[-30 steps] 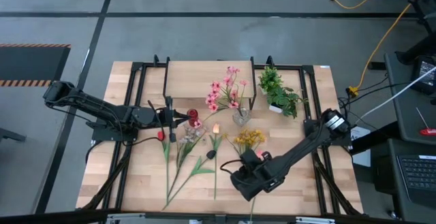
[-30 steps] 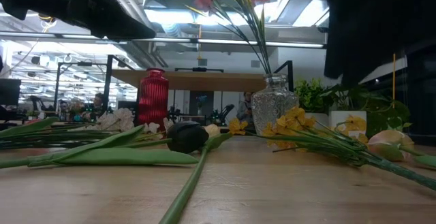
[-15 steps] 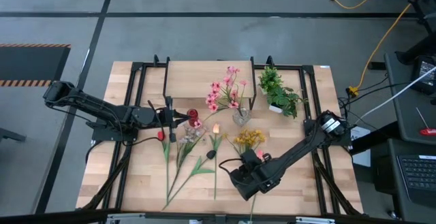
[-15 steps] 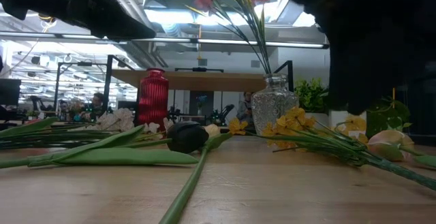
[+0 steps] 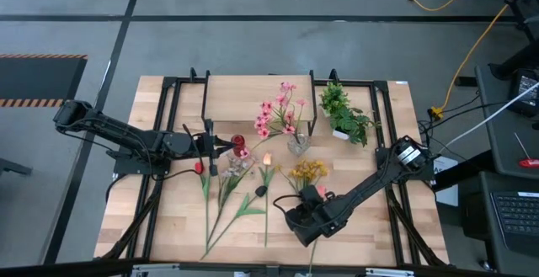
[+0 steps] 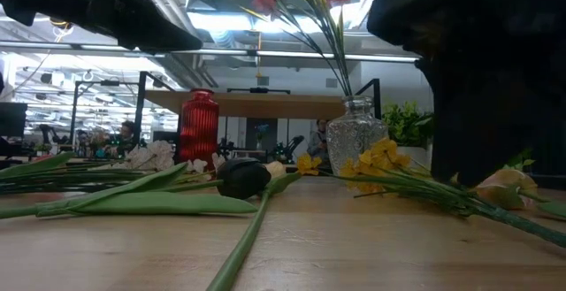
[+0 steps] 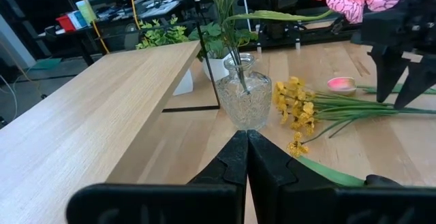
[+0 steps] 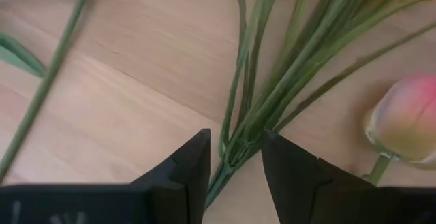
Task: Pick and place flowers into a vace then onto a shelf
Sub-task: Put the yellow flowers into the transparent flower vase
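Observation:
The yellow flowers (image 5: 307, 172) lie on the table, their green stems (image 8: 255, 108) bundled together. My right gripper (image 8: 235, 142) is open above them, one finger on each side of the stems; whether it touches them I cannot tell. A peach tulip bloom (image 8: 405, 125) lies next to it. The glass vase (image 5: 297, 145) stands in front of the shelf (image 5: 244, 96) and holds pink flowers (image 5: 278, 113). My left gripper (image 7: 246, 137) is shut and empty, beside the red vase (image 5: 238, 145), pointing toward the glass vase (image 7: 244, 101).
More loose flowers (image 5: 227, 193) lie on the table's near left half, among them a dark bloom (image 6: 243, 176). A leafy plant in a white pot (image 5: 345, 113) stands at the far right, beside the shelf. Black frame rails run along both table sides.
My right gripper has come down toward the yellow flowers' stems and shifted slightly toward the table's left; in the low view its dark bulk now covers more of the plant behind. My left arm has kept still.

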Action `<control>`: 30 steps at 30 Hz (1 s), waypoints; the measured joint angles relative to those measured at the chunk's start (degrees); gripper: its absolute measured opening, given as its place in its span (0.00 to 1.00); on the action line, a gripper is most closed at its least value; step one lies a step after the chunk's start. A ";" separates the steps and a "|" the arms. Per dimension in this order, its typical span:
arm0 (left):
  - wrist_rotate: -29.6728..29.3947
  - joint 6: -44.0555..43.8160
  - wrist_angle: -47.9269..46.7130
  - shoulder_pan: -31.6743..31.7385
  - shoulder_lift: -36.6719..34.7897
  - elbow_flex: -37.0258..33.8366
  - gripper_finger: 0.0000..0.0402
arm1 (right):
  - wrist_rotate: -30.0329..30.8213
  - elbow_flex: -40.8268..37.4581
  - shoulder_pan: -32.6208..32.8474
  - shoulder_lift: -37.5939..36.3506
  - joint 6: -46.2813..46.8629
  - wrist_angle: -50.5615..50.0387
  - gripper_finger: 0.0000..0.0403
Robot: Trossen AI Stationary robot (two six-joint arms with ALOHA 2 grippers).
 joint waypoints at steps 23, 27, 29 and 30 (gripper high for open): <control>0.00 0.00 0.00 -0.01 0.00 0.01 0.01 | 0.61 -0.62 -0.11 2.19 -0.09 0.89 0.33; 0.00 0.00 0.00 0.01 0.01 0.00 0.01 | 1.01 -0.58 -0.41 2.82 -0.11 0.84 0.33; -0.02 0.00 0.02 -0.01 -0.01 0.00 0.01 | 1.01 -0.56 -0.75 2.86 -0.16 0.63 0.33; 0.00 0.00 0.02 -0.01 0.01 0.02 0.01 | 1.01 -0.56 -0.84 2.87 -0.28 0.48 0.33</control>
